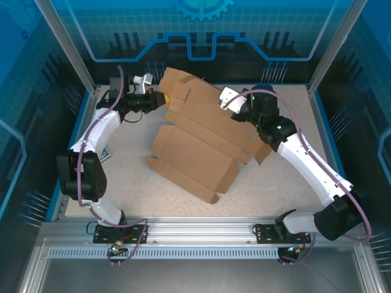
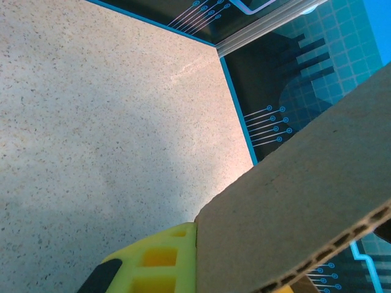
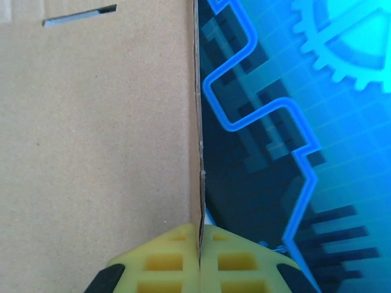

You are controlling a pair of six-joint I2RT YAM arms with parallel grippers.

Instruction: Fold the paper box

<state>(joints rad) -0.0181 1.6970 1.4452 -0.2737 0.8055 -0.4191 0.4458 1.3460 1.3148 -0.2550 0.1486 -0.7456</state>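
- Where the far flap lifts off the table [image 1: 275, 183], my left gripper [image 1: 160, 99] clamps the paper box [image 1: 195, 143]. One yellow pad [image 2: 153, 259] is against the board edge; the other is hidden behind the board.
- My right gripper [image 3: 200, 238] is pinched tight on a thin edge of the same sheet, a pad on each side.
- The box sits between the two grippers, with the panels nearer the arm bases flat on the table.

Matt corrugated-cardboard paper box [image 1: 195, 146] on a speckled matt table [image 1: 263, 189].
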